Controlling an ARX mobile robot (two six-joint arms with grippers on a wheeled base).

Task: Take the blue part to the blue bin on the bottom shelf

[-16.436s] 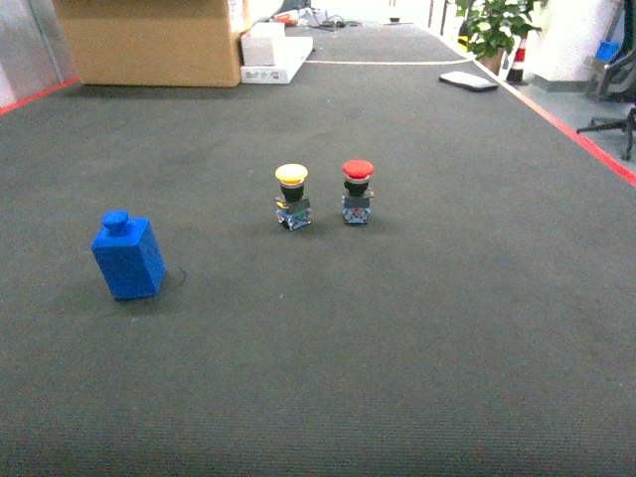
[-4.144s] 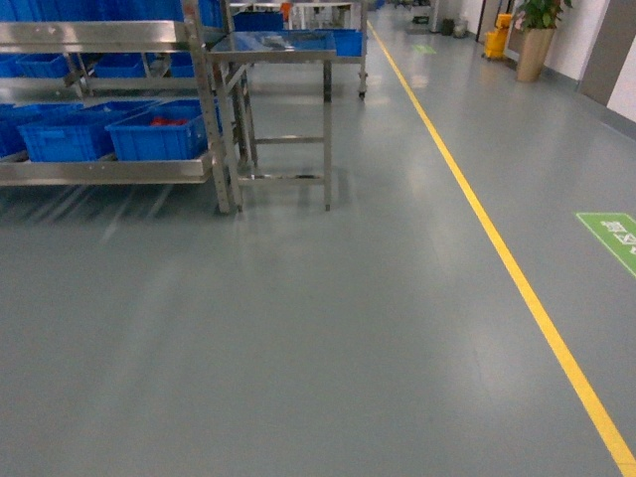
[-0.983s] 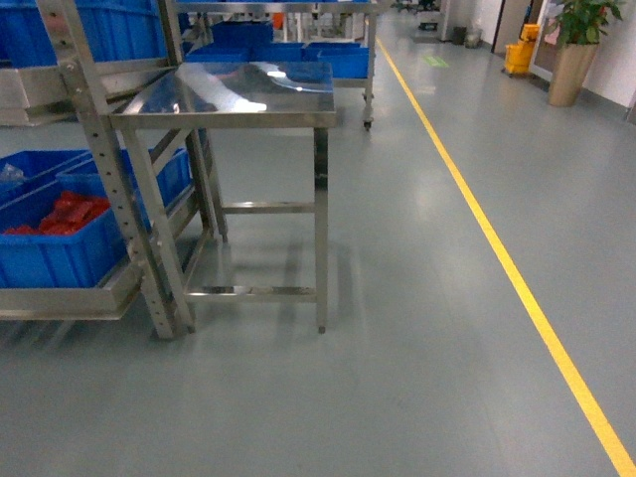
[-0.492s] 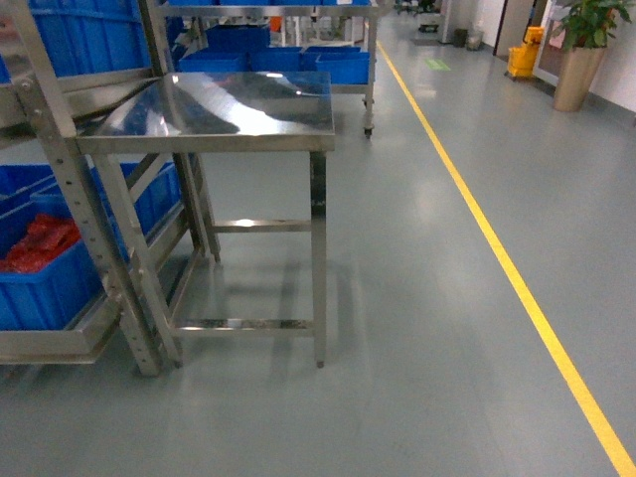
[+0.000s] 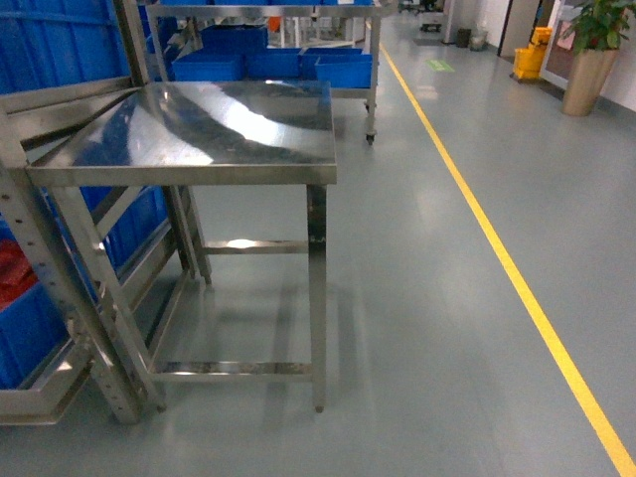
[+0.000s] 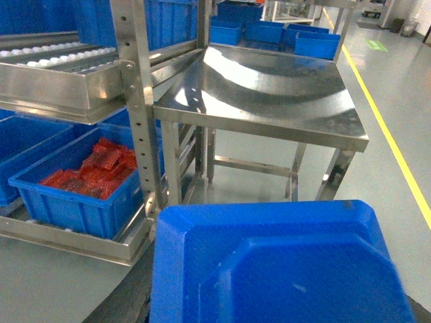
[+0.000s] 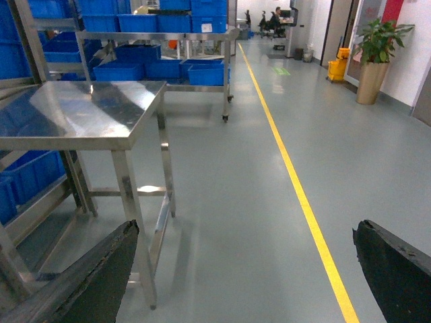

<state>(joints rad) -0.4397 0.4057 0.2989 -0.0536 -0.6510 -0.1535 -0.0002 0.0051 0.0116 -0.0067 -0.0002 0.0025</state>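
**Left gripper carries the blue part beside the rack; right gripper spread wide and empty**

The left gripper itself is mostly hidden in its wrist view behind the blue part [image 6: 276, 266], which fills the bottom of that picture close against the camera; the part hangs there above the floor, so it appears to be grasped, with a dark finger showing at its lower left edge. The right gripper [image 7: 246, 269] is released: its two dark fingers [image 7: 101, 272] stand far apart at the lower corners of the right wrist view, with only bare grey floor [image 7: 236, 222] between them.

Neither arm shows in the head view. That view faces a stainless steel table [image 5: 214, 124] with a shiny flat top, standing just beside the steel rack [image 5: 60, 298] at the left edge. A yellow line [image 5: 497, 258] runs along the floor to the right of the table, and a potted plant [image 5: 591, 50] stands far back on the right.

In the left wrist view the rack's perforated upright [image 6: 141, 114] rises left of the table. The bottom shelf [image 6: 74, 239] holds a blue bin [image 6: 74, 202] filled with red parts [image 6: 91, 171]; another blue bin [image 6: 23, 145] sits to its left. Above them an upper level shows white rollers [image 6: 47, 52]. More blue bins [image 6: 283, 32] stand on a lower rack behind the table.
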